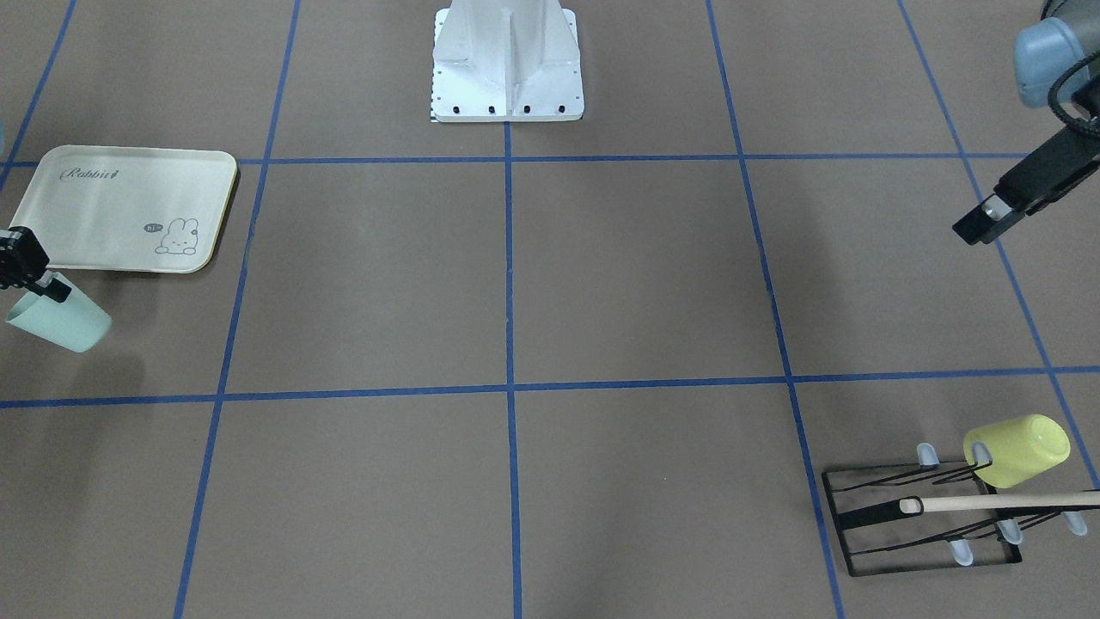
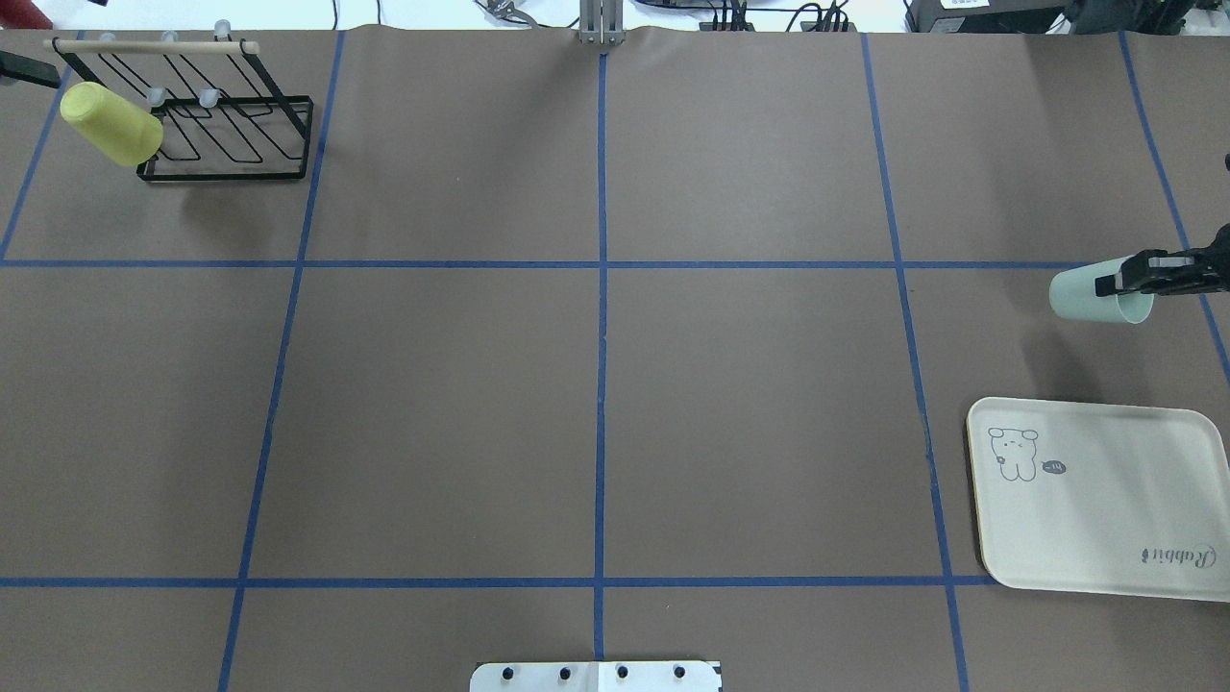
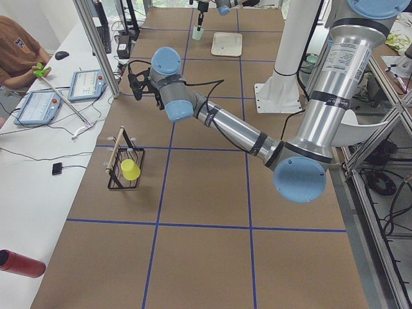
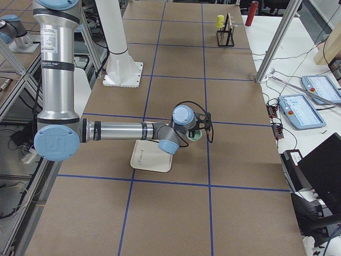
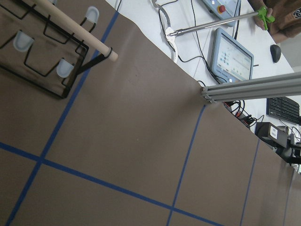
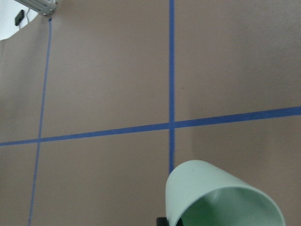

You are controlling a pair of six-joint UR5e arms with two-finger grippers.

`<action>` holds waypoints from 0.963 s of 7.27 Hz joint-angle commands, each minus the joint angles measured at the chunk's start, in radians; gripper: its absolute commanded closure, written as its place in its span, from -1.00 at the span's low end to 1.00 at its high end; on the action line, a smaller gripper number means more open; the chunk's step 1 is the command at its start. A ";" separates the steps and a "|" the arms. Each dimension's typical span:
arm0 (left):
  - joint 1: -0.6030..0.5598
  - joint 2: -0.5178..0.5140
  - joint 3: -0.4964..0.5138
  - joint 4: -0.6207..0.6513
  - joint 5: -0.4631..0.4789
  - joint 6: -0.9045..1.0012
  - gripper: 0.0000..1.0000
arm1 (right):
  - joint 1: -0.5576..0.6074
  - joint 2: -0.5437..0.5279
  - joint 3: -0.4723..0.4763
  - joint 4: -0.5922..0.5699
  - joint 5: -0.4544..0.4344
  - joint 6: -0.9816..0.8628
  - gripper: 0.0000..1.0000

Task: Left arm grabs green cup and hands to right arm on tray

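The pale green cup (image 2: 1086, 294) hangs tilted on its side in my right gripper (image 2: 1119, 283), which is shut on its rim. It is in the air over the table, just beyond the far edge of the cream tray (image 2: 1105, 500). In the front view the cup (image 1: 64, 322) and gripper (image 1: 39, 279) are at the left edge, near the tray (image 1: 112, 215). The right wrist view shows the cup's mouth (image 6: 221, 197). My left gripper (image 1: 978, 227) is empty at the far left side near the rack; it is wide open.
A black wire rack (image 2: 226, 125) with a wooden bar stands at the far left corner, with a yellow cup (image 2: 110, 123) hung on it. The robot's white base (image 1: 507, 64) is at the near middle edge. Blue tape lines cross the brown table.
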 commanded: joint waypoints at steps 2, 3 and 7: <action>-0.027 0.059 -0.004 0.082 0.074 0.224 -1.00 | -0.006 -0.173 0.333 -0.443 -0.005 -0.229 1.00; -0.029 0.091 -0.007 0.083 0.119 0.272 -1.00 | -0.040 -0.203 0.340 -0.448 -0.005 -0.229 1.00; -0.064 0.189 -0.021 0.090 0.137 0.433 -1.00 | -0.230 -0.189 0.418 -0.704 -0.070 -0.215 1.00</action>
